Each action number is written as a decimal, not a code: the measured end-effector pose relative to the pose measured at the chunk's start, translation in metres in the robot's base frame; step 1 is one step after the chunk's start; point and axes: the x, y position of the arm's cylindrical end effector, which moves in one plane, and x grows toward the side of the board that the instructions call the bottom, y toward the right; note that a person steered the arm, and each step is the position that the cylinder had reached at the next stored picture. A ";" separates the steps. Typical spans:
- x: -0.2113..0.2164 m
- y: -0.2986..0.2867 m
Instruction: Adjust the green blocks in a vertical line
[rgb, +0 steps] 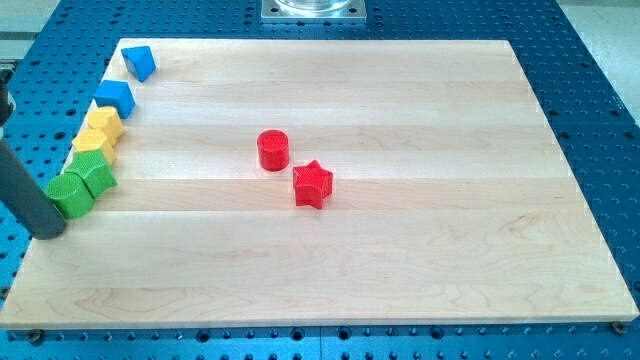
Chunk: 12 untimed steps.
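A green cylinder (69, 194) lies at the board's left edge, touching a green star-like block (97, 175) just up and to its right. My tip (48, 232) stands at the board's left edge, just below and left of the green cylinder, close to it or touching it. The rod rises from the tip toward the view's upper left.
Along the left edge above the green blocks lie two yellow blocks (96, 144) (104, 123), a blue block (115, 97) and a blue wedge (139, 62). A red cylinder (272, 149) and a red star (312, 184) sit near the middle of the wooden board (420, 240).
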 end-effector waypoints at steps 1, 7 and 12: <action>0.005 0.000; 0.002 0.038; -0.047 0.058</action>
